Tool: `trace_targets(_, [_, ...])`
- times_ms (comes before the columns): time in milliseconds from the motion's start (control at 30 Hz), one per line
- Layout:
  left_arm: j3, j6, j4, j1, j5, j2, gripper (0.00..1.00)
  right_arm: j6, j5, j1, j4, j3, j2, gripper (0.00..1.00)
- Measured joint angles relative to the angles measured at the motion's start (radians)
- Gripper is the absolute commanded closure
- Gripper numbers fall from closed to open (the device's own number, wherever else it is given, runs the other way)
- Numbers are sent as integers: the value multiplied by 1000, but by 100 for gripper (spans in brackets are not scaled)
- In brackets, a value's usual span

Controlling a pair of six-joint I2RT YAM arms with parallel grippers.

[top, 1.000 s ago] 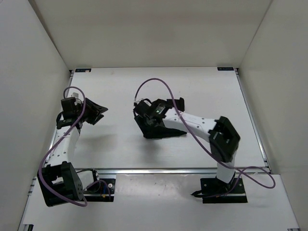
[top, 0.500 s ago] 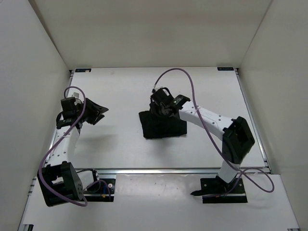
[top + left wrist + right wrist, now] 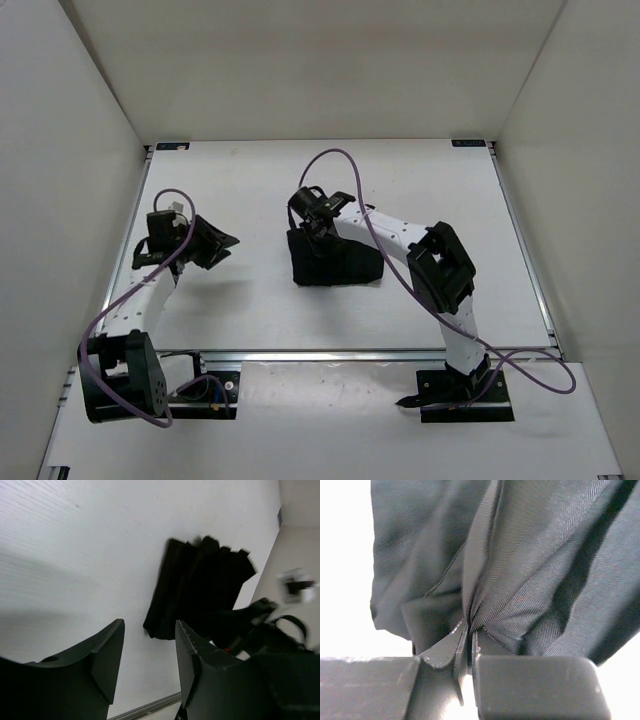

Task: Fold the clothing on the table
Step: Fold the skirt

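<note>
My right jaws pinch the clothing (image 3: 335,268) at its near edge, left of the middle; the rest lies farther back. My left jaws, half-open and empty, stand well apart.

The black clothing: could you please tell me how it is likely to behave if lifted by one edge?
The clothing will probably hang limp: it bunches into soft pleats where the right pincer pinches it. It looks light, a thin woven fabric. Its stacked folds may slide apart when raised off the table.
</note>
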Motion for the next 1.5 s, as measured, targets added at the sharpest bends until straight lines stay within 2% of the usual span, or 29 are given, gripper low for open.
trace_targets(167, [-62,-32,75,-177,-26,89,49,2,-27,35,2,51,-43,100])
trace_targets(300, [-48,-52,101,-316,-57,220,47,5,-42,35,4,52,-57,99])
trace_targets(433, [11,-56,109,-363,-85,344,46,5,-47,34,4,39,-57,100])
trace_targets(600, [70,-55,129,-365,-120,415,47,5,-52,31,10,11,-62,100])
trace_targets(633, [84,-53,130,-369,-124,437,54,5,-55,25,12,6,-63,100])
trace_targets(667, [97,-54,136,-376,-126,463,70,4,-58,24,12,1,-66,100])
trace_targets(700, [104,-60,148,-386,-127,490,97,4,-61,22,10,0,-67,100])
trace_targets(733, [106,-67,162,-399,-128,515,100,4,-64,21,10,0,-69,100])
trace_targets(967, [105,-115,258,-476,-96,567,100,2,-124,20,-1,58,-88,100])
trace_targets(1100, [102,-132,269,-478,-92,569,100,13,-192,31,27,94,-90,100])
trace_targets(1267, [88,-138,287,-462,-76,569,100,31,-261,56,63,64,-90,99])
trace_targets(1333, [74,-141,303,-450,-64,566,90,33,-282,61,88,22,-90,100])
trace_targets(1400, [58,-146,313,-437,-51,559,86,34,-300,61,105,-26,-86,100])
trace_targets(1467, [38,-148,315,-421,-40,545,77,34,-309,61,114,-62,-74,100])
trace_targets(1500, [27,-151,312,-412,-33,534,70,35,-309,60,122,-77,-67,100])
